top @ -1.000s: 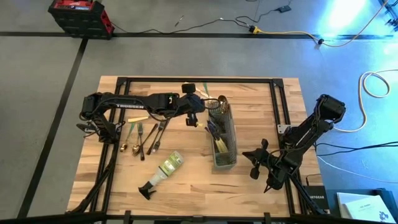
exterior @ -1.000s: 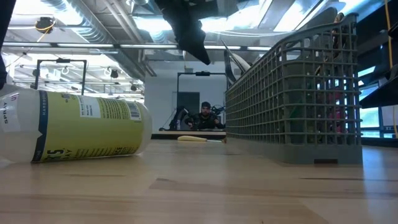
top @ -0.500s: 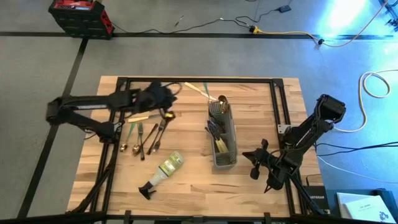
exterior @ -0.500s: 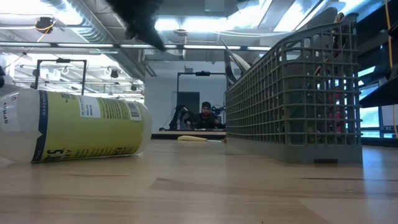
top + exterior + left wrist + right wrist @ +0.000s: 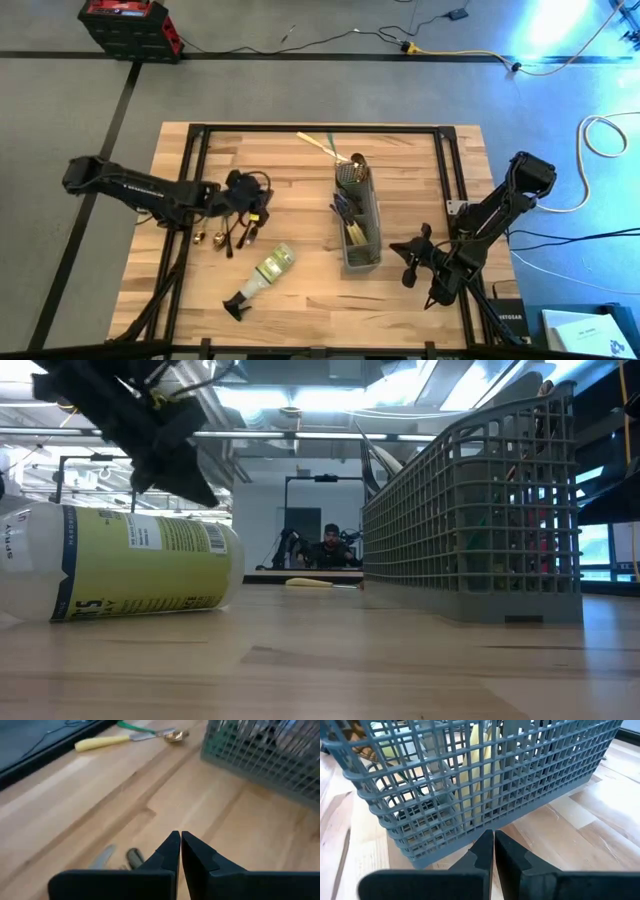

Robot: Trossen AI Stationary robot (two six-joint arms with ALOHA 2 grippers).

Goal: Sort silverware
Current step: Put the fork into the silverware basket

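The table point(image 5: 300, 310) is light wood with pale and tan stripes. The caddy point(image 5: 358, 222) is grey, made of little squares like a net. Inside it is a cream handle point(image 5: 472, 780). The bottle point(image 5: 120, 560) has a yellow-green label and a black nozzle point(image 5: 233, 308). Both arms are black. A red box point(image 5: 125, 25) sits on the grey floor.

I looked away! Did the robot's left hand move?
Yes. The left hand, shut, swung away from the grey mesh caddy toward the table's left side, now over the loose silverware.

Bright overhead glare, blurry wrist bkgd.
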